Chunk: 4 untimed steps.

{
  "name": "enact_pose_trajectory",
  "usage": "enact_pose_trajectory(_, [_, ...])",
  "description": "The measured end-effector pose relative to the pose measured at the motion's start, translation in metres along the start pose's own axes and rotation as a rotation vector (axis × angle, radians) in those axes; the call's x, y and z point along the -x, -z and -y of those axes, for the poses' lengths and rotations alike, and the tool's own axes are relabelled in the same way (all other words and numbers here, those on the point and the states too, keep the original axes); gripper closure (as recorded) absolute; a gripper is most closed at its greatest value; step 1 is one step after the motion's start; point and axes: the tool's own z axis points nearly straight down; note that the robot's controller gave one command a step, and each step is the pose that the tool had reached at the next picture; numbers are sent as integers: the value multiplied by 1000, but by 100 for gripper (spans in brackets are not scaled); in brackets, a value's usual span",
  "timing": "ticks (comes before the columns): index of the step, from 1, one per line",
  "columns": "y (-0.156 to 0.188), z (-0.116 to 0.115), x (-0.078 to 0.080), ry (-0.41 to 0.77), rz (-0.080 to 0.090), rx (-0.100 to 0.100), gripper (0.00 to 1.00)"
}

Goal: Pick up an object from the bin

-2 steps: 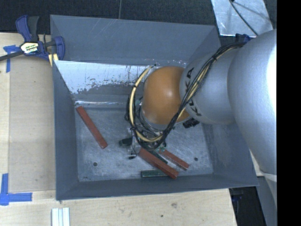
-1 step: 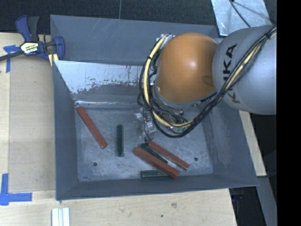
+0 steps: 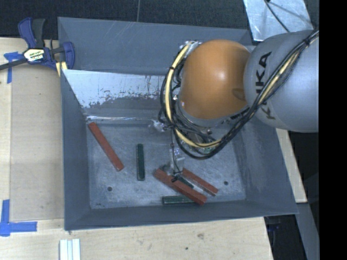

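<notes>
Beneath my orange cover (image 3: 211,80) I cannot tell how wide my pincer (image 3: 177,172) stands; overlapping red-brown sticks (image 3: 190,186), lower centre, may skid.

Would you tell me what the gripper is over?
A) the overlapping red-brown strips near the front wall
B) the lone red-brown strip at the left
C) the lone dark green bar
A: the gripper is right over the overlapping red-brown strips, well away from the lone strip and the dark green bar.

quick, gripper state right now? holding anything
gripper: low over the two red-brown sticks near the front of the bin; open or shut cannot be told, nor whether it holds one.
</notes>
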Motion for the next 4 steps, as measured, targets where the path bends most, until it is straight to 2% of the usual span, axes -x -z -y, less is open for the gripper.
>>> enact_pose_trajectory(1, [11,-81,13,259,4,2,0])
enact_pose_trajectory(2, [-90,-22,-15,375,-9,0,0])
enact_pose_trajectory(3, [-139,8,26,486,0,0,0])
enact_pose_trajectory(4, [-136,7,26,484,2,1,100])
